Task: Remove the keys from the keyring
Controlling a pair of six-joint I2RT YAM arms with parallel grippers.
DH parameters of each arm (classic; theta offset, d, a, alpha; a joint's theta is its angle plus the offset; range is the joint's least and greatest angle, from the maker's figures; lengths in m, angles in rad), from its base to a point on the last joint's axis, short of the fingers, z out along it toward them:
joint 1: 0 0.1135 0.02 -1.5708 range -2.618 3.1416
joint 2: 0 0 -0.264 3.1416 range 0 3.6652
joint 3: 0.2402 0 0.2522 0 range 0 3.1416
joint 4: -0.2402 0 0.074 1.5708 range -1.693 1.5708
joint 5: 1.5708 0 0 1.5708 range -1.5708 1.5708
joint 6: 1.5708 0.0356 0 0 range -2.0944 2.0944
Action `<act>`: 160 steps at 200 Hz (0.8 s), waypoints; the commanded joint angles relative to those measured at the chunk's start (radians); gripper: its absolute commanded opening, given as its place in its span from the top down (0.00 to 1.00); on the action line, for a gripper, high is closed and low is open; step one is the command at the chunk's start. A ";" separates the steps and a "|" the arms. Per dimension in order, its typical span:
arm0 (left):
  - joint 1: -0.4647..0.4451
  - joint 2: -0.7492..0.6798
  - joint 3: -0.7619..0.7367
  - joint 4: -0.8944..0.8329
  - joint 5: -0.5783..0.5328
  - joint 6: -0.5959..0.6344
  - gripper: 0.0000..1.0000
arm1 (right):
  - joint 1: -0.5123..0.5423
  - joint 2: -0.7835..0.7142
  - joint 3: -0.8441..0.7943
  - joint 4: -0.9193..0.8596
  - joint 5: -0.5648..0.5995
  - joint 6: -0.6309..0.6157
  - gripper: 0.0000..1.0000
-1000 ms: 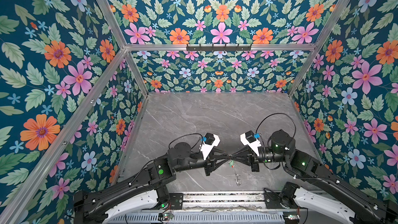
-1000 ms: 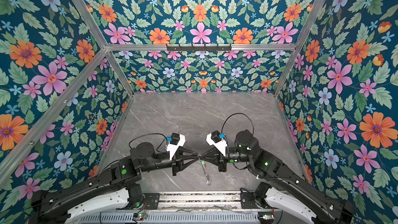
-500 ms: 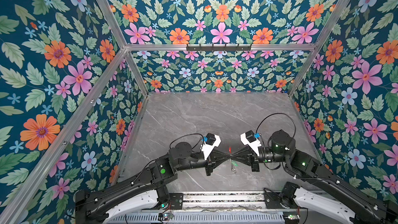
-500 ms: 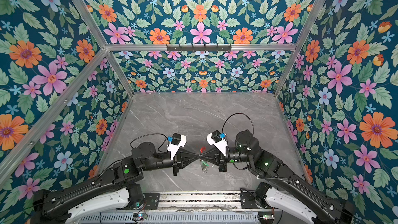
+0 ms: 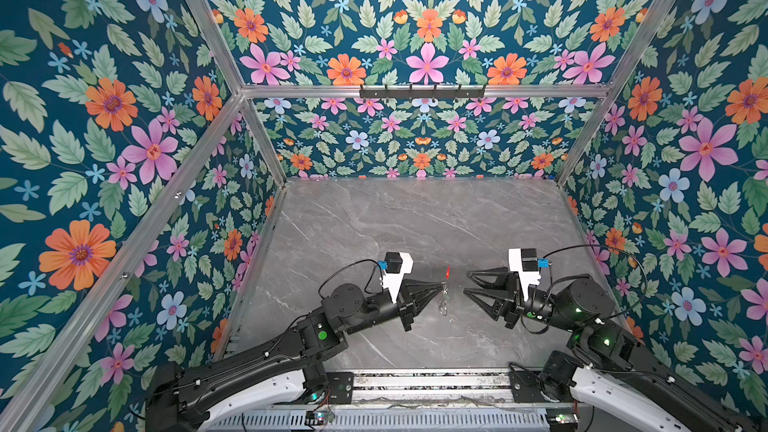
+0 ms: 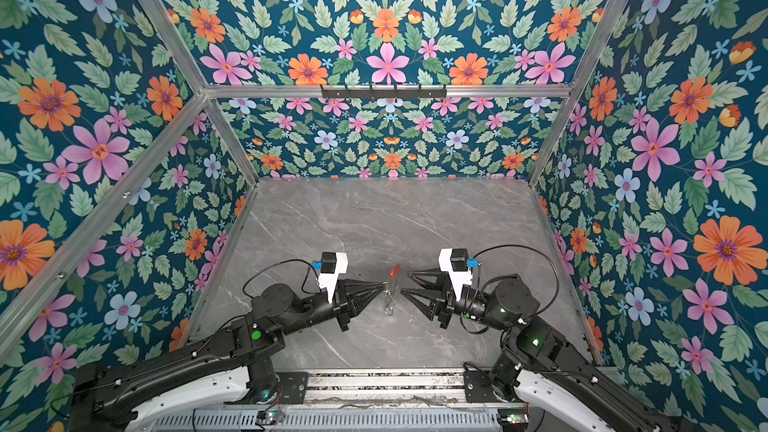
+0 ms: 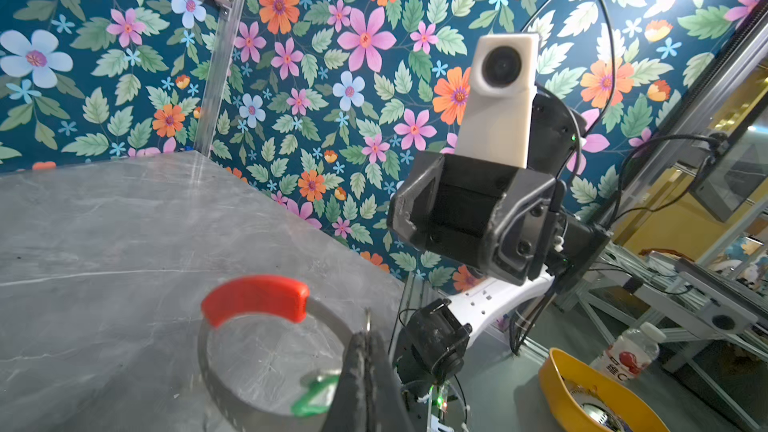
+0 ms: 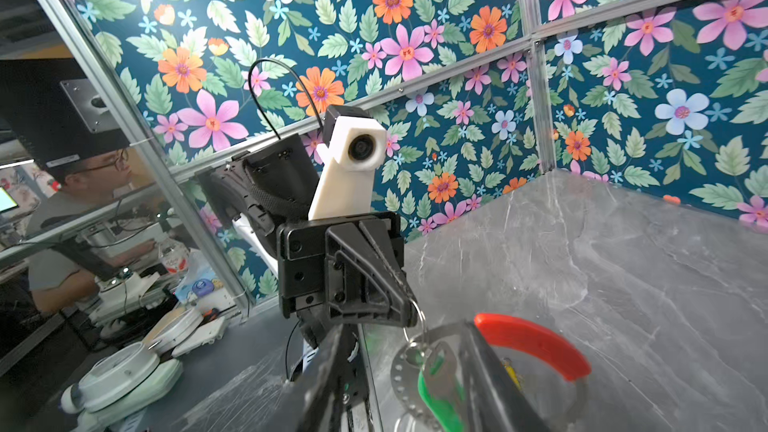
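The keyring (image 5: 444, 299) is a thin grey hoop with a red sleeve (image 5: 447, 272), and it hangs high above the marble table in both top views. My left gripper (image 5: 439, 285) is shut on a small silver split ring (image 8: 419, 326) that carries the hoop. A green key (image 8: 436, 392) dangles from that ring; it also shows in the left wrist view as the green key (image 7: 311, 396). A bit of the yellow key (image 8: 511, 369) shows behind my finger. My right gripper (image 5: 467, 283) stands open a short way right of the keyring (image 6: 390, 297), holding nothing.
The grey marble table (image 5: 415, 222) is walled by floral panels on three sides. A black hook rack (image 5: 422, 91) hangs on the back wall. Outside the enclosure are a yellow bowl (image 7: 582, 392), a bottle (image 7: 627, 355) and a seated person (image 8: 83, 201).
My right gripper has opened and drawn back to the right, away from the keyring. The left gripper stays shut, and the keyring now hangs from it alone.
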 commanded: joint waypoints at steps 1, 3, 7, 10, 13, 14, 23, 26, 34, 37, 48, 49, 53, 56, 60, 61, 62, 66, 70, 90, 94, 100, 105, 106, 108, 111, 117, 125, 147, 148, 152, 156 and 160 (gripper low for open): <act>0.001 0.003 -0.016 0.145 -0.038 -0.053 1.00 | 0.000 0.014 -0.023 0.107 0.030 0.059 0.55; 0.001 0.004 -0.018 0.152 -0.038 -0.056 1.00 | 0.001 0.016 -0.028 0.115 0.029 0.063 0.55; 0.001 0.004 -0.023 0.168 -0.039 -0.062 1.00 | 0.000 0.021 -0.034 0.133 0.026 0.072 0.55; 0.001 0.005 -0.026 0.178 -0.039 -0.067 1.00 | 0.001 0.025 -0.039 0.147 0.024 0.078 0.55; 0.001 0.007 -0.028 0.189 -0.038 -0.070 1.00 | 0.001 0.031 -0.043 0.161 0.021 0.086 0.55; 0.001 0.007 -0.029 0.192 -0.036 -0.071 1.00 | 0.001 0.033 -0.046 0.165 0.021 0.088 0.55; 0.000 0.010 -0.036 0.222 -0.026 -0.075 1.00 | 0.000 0.050 -0.053 0.201 0.006 0.106 0.55; 0.001 0.012 -0.038 0.232 -0.024 -0.077 1.00 | 0.000 0.057 -0.054 0.214 0.000 0.112 0.55; 0.000 0.015 -0.043 0.257 -0.017 -0.079 1.00 | 0.000 0.075 -0.054 0.239 -0.021 0.125 0.55; 0.000 0.016 -0.047 0.265 -0.014 -0.079 1.00 | 0.001 0.082 -0.053 0.246 -0.029 0.129 0.55; 0.000 0.016 -0.059 0.296 -0.013 -0.083 1.00 | 0.001 0.105 -0.048 0.275 -0.050 0.146 0.57; 0.000 0.016 -0.061 0.300 -0.013 -0.083 1.00 | 0.001 0.107 -0.047 0.276 -0.052 0.148 0.57; -0.001 0.016 -0.066 0.313 -0.013 -0.084 1.00 | 0.001 0.113 -0.046 0.283 -0.057 0.153 0.57; -0.001 0.016 -0.070 0.322 -0.013 -0.084 1.00 | 0.001 0.118 -0.046 0.289 -0.060 0.158 0.57; -0.001 0.016 -0.075 0.334 -0.013 -0.084 1.00 | 0.001 0.124 -0.046 0.297 -0.063 0.162 0.58; -0.001 0.016 -0.075 0.337 -0.013 -0.084 1.00 | 0.001 0.126 -0.046 0.299 -0.063 0.163 0.58; -0.001 0.016 -0.076 0.340 -0.013 -0.084 1.00 | 0.001 0.127 -0.047 0.301 -0.064 0.164 0.58; -0.001 0.016 -0.080 0.347 -0.013 -0.083 1.00 | 0.001 0.131 -0.049 0.313 -0.066 0.172 0.59; -0.002 0.018 -0.082 0.354 -0.014 -0.084 1.00 | 0.001 0.135 -0.052 0.324 -0.069 0.177 0.60; 0.000 0.024 -0.091 0.387 -0.017 -0.085 1.00 | 0.001 0.154 -0.056 0.371 -0.087 0.206 0.64; 0.000 0.025 -0.092 0.392 -0.017 -0.085 1.00 | 0.000 0.157 -0.056 0.378 -0.092 0.211 0.65; 0.000 0.027 -0.093 0.395 -0.019 -0.083 1.00 | 0.001 0.163 -0.054 0.383 -0.098 0.217 0.65; -0.001 0.027 -0.091 0.395 -0.021 -0.082 1.00 | 0.000 0.165 -0.051 0.384 -0.103 0.220 0.66; -0.001 0.028 -0.092 0.396 -0.021 -0.082 1.00 | 0.001 0.167 -0.050 0.385 -0.103 0.220 0.66; -0.001 0.028 -0.092 0.396 -0.021 -0.082 1.00 | 0.001 0.169 -0.050 0.385 -0.106 0.221 0.66; -0.001 0.029 -0.092 0.398 -0.021 -0.082 1.00 | 0.001 0.170 -0.048 0.385 -0.108 0.222 0.67; 0.000 0.029 -0.092 0.400 -0.021 -0.081 1.00 | 0.001 0.175 -0.044 0.383 -0.114 0.224 0.68; -0.002 0.029 -0.090 0.400 -0.022 -0.079 1.00 | 0.001 0.181 -0.042 0.384 -0.123 0.227 0.69; -0.001 0.030 -0.090 0.400 -0.028 -0.076 1.00 | 0.002 0.194 -0.038 0.402 -0.139 0.238 0.75; 0.000 0.030 -0.090 0.400 -0.028 -0.076 1.00 | 0.002 0.194 -0.037 0.402 -0.139 0.238 0.75; 0.000 0.030 -0.089 0.400 -0.028 -0.076 1.00 | 0.001 0.197 -0.035 0.402 -0.143 0.239 0.76; 0.000 0.031 -0.090 0.401 -0.026 -0.076 1.00 | 0.001 0.199 -0.032 0.400 -0.146 0.238 0.78; -0.001 0.034 -0.089 0.401 -0.025 -0.076 1.00 | 0.002 0.201 -0.030 0.398 -0.147 0.238 0.80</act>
